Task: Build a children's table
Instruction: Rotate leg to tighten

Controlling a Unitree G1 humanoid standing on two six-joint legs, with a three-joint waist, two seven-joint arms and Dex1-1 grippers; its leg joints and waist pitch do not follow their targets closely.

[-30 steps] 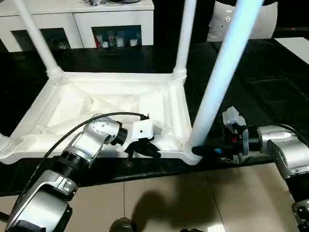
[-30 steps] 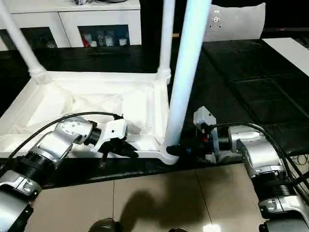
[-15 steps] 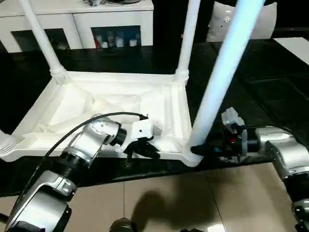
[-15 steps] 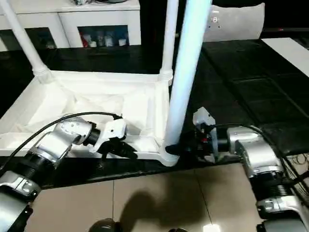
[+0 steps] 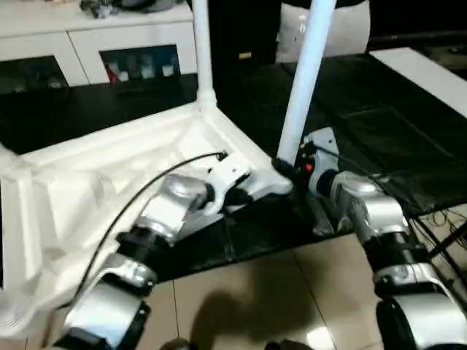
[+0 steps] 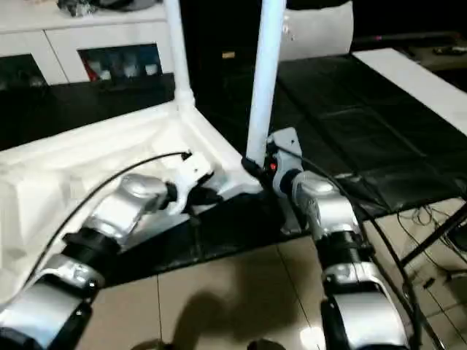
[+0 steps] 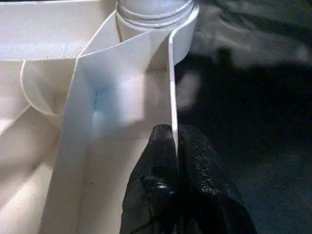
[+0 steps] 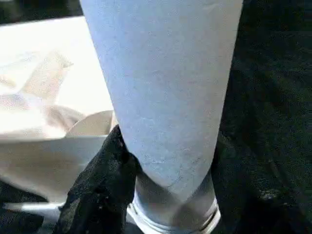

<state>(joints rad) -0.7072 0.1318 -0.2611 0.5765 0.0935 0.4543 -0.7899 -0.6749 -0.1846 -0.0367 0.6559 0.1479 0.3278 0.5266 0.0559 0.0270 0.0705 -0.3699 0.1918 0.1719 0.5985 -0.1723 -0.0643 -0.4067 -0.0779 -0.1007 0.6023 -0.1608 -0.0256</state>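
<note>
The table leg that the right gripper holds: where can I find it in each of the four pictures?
Left eye view: the leg, right of centre.
Right eye view: just right of centre.
Left wrist view: its flared end in the corner socket.
Right wrist view: the wide tube.
Shared landmark: that corner socket.

You are looking at the children's table [image 5: 87, 182] lying upside down across the left of the frame, legs pointing up. Your left gripper [image 5: 237, 195] is reaching its near rim at centre, while your right gripper [image 5: 288, 169] is sitting at the base of the nearest leg [image 5: 305, 73].
</note>
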